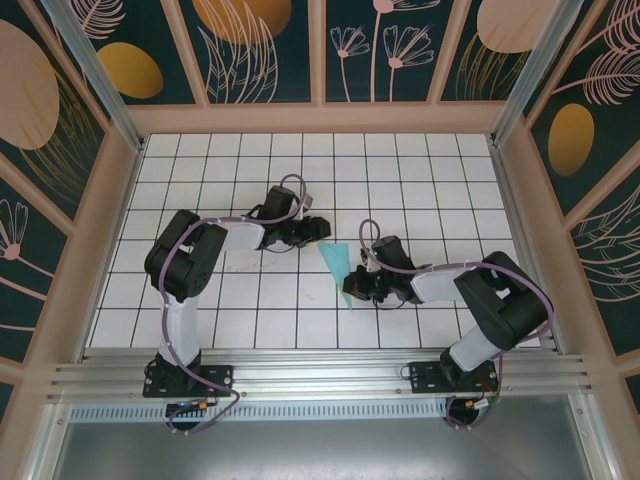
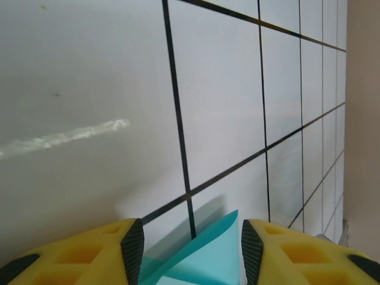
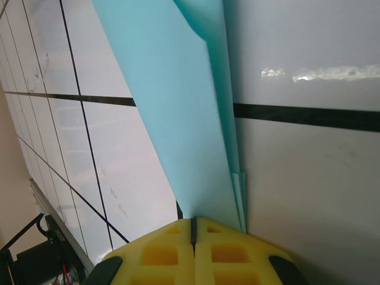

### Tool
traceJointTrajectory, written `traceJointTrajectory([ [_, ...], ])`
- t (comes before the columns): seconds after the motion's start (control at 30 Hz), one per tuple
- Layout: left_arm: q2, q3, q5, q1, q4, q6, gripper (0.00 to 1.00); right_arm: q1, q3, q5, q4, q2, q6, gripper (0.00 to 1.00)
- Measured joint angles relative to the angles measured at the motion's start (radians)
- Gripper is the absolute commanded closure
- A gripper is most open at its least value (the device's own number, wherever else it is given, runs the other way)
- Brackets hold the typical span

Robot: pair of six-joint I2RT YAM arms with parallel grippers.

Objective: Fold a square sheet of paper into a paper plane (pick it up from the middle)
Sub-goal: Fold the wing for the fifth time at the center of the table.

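Note:
The paper plane [image 1: 337, 263] is a slim, pointed fold of light cyan paper lying across the grid tiles at mid-table. My right gripper [image 1: 353, 289] is shut on its near narrow end. In the right wrist view the layered paper plane [image 3: 172, 107] runs up and away from the closed right gripper [image 3: 192, 223]. My left gripper [image 1: 318, 232] sits at the far, wider end. In the left wrist view the left gripper [image 2: 191, 243] is open, and a raised corner of the paper plane [image 2: 208, 256] stands between the pads without being pinched.
The white tiled table [image 1: 420, 170] is ringed by wooden walls [image 1: 320, 118]. An aluminium rail [image 1: 320, 372] runs along the near edge by both arm bases. Both arms reach toward the middle, and their purple cables loop above them.

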Motion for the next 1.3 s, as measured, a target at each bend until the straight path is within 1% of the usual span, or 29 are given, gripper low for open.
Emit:
traceJointTrajectory([
  [0.1,-0.023,0.001,-0.032,0.012,-0.046,0.015,0.46,0.000,0.003,0.000,-0.006,-0.001,0.000,0.96],
  [0.27,-0.097,-0.014,-0.064,0.023,-0.094,0.018,0.45,0.001,0.015,0.012,-0.035,-0.010,0.000,0.94],
  [0.4,-0.176,-0.034,-0.130,0.008,-0.150,0.016,0.41,0.001,0.022,0.040,-0.085,-0.038,0.000,0.90],
  [0.57,-0.250,-0.070,-0.218,-0.051,-0.199,0.008,0.39,0.001,0.029,0.058,-0.124,-0.114,-0.002,0.81],
  [0.7,-0.261,-0.076,-0.263,-0.120,-0.221,-0.010,0.37,0.001,0.048,0.078,-0.140,-0.229,-0.011,0.74],
  [0.8,-0.261,-0.077,-0.291,-0.161,-0.230,-0.028,0.33,-0.007,0.054,0.122,-0.166,-0.326,-0.025,0.71],
  [0.87,-0.261,-0.077,-0.312,-0.178,-0.240,-0.042,0.30,-0.021,0.053,0.160,-0.188,-0.378,-0.027,0.67],
  [0.93,-0.261,-0.076,-0.343,-0.190,-0.258,-0.056,0.29,-0.040,0.045,0.208,-0.204,-0.421,-0.026,0.66],
  [1.0,-0.261,-0.071,-0.378,-0.203,-0.286,-0.067,0.27,-0.067,0.023,0.233,-0.210,-0.446,-0.023,0.63],
  [1.13,-0.245,-0.018,-0.452,-0.244,-0.365,-0.093,0.23,-0.116,-0.031,0.272,-0.222,-0.447,-0.010,0.61],
  [1.23,-0.224,0.038,-0.502,-0.284,-0.407,-0.117,0.19,-0.121,-0.043,0.286,-0.236,-0.433,0.000,0.58],
  [1.3,-0.212,0.067,-0.529,-0.308,-0.425,-0.137,0.17,-0.121,-0.045,0.299,-0.236,-0.428,0.000,0.58],
])
